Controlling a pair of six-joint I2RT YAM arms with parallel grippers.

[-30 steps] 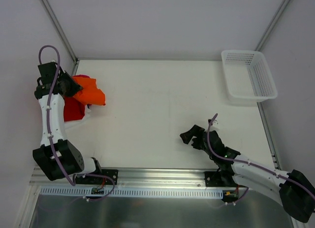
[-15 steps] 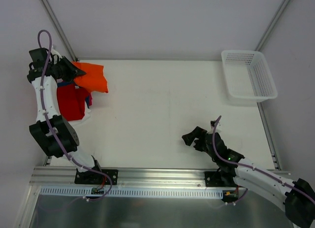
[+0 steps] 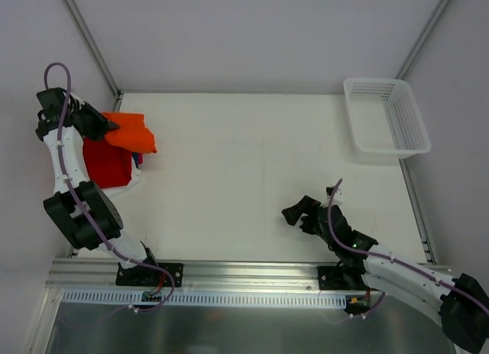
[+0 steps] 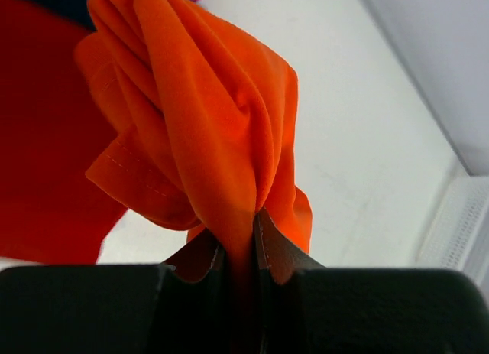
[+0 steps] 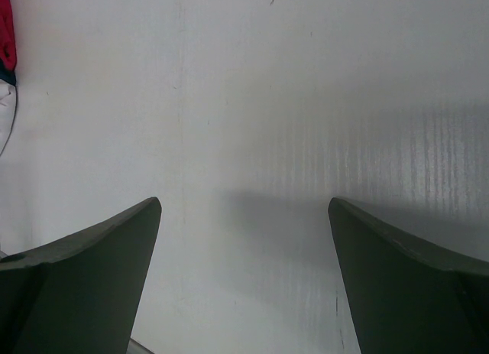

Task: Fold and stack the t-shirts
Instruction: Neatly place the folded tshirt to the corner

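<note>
My left gripper (image 3: 107, 126) is shut on the bright orange t-shirt (image 3: 131, 134) and holds it bunched above the left edge of the table; the left wrist view shows the orange cloth (image 4: 206, 132) pinched between the jaws (image 4: 241, 239). Under it lies a red t-shirt (image 3: 107, 163) on a pile with bits of blue, magenta and white cloth (image 3: 137, 161) showing at its right edge. The red shirt also shows in the left wrist view (image 4: 38, 163). My right gripper (image 3: 296, 214) is open and empty over bare table at the near right (image 5: 244, 209).
A white plastic mesh basket (image 3: 386, 117) stands at the far right corner. Metal frame posts run along the left and right table edges. A strip of the cloth pile (image 5: 6, 56) shows at the left edge of the right wrist view.
My left gripper has swung back to the left and lowered a little, carrying the orange t-shirt over the red shirt's top edge. The right arm has hardly moved.
</note>
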